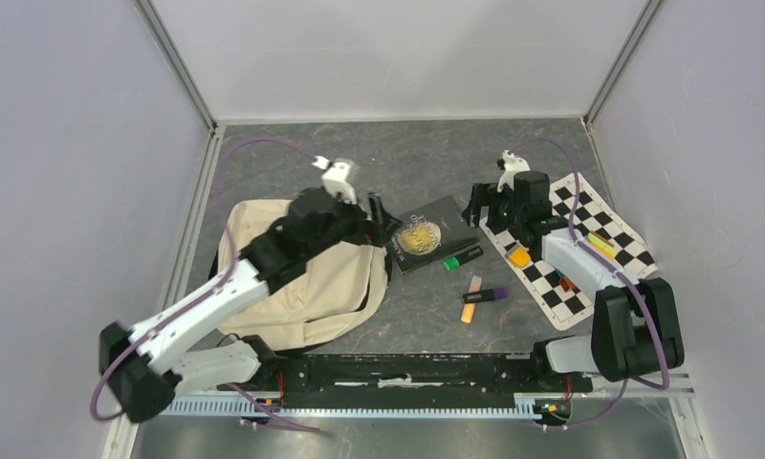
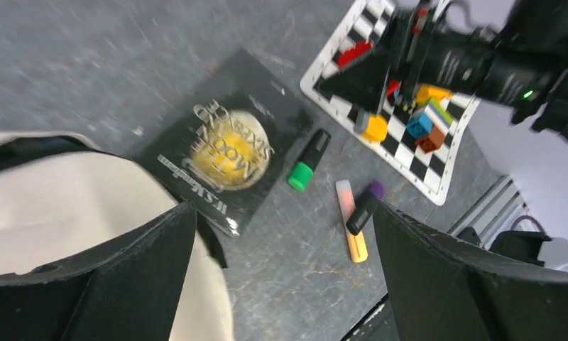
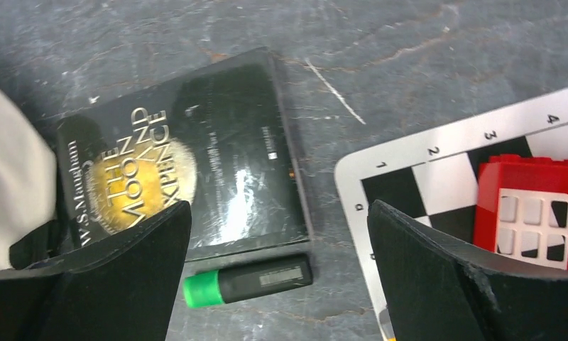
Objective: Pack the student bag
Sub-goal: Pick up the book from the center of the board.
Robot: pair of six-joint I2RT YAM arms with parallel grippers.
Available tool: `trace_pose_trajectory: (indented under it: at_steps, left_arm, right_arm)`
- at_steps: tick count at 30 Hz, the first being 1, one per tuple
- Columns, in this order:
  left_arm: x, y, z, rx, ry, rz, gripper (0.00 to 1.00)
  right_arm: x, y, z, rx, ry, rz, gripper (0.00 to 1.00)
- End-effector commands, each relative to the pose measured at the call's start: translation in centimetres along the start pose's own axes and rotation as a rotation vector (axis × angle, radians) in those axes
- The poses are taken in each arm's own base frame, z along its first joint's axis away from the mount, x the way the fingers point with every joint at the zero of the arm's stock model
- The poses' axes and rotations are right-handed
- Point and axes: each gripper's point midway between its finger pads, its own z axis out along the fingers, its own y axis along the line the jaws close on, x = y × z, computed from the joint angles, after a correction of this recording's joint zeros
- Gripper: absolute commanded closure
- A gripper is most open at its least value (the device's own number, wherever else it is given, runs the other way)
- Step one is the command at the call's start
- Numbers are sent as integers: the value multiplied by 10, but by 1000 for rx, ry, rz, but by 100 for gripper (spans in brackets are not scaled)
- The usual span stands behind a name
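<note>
Grey stone-look tabletop (image 1: pixel 426 153), blank walls all round, and the cream bag (image 1: pixel 321 287) is slumped on the left side under the left arm (image 1: pixel 216 306). A black book (image 1: pixel 426 234) with a gold moon lies flat just beside the bag's right edge, with markers (image 1: pixel 486 295) and a checkered mat (image 1: pixel 589 258) further right. Looks to me like the book goes in next. It's thin and flat, so I'd pinch one free edge and tip it up. The other arm should hold the bag's mouth open, or that soft fabric will just flop shut. The left jaws are spread wide over the book's near corner, gripping nothing. The right jaws are spread wide too, hovering above the book and the green-capped marker (image 3: pixel 246 280), also empty.
</note>
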Motion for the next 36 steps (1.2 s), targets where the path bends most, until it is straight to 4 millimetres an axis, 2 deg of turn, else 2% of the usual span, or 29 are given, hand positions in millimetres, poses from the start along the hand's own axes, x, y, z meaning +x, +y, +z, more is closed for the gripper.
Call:
trace_pose_trajectory:
  at_steps: [1,5,8,12,15,22,24,27,32,36]
  left_arm:
    - [21,-30,49,-38,18,-117,1]
    - [45,-74,84,-6,75,-148,0]
    - [76,-91,112,-23,153,-167,0]
    - [114,-72,132,-136,195,-218,0]
    - [132,-51,133,-210,192,-240,0]
    - [173,-30,142,-273,267,-257,0]
    - [182,-14,143,-326,277,-288,0]
    - [184,6,140,-381,240,-326,0]
    - [184,23,135,-448,223,-312,0]
    - [195,40,135,-483,234,-347,0]
  right_arm:
    - [-10,-10,7,-49,-24,70,2]
    - [-10,-26,11,-20,-19,96,2]
    - [-8,-34,13,-8,-18,112,2]
    - [-6,-39,14,-12,-22,133,2]
    - [-5,-42,15,-9,-21,128,2]
    - [1,-36,21,-58,-1,108,2]
    - [3,-34,21,-78,5,93,3]
    - [5,-28,21,-121,6,62,4]
    - [11,-26,27,-156,31,20,4]
    - [16,-24,37,-196,73,2,4]
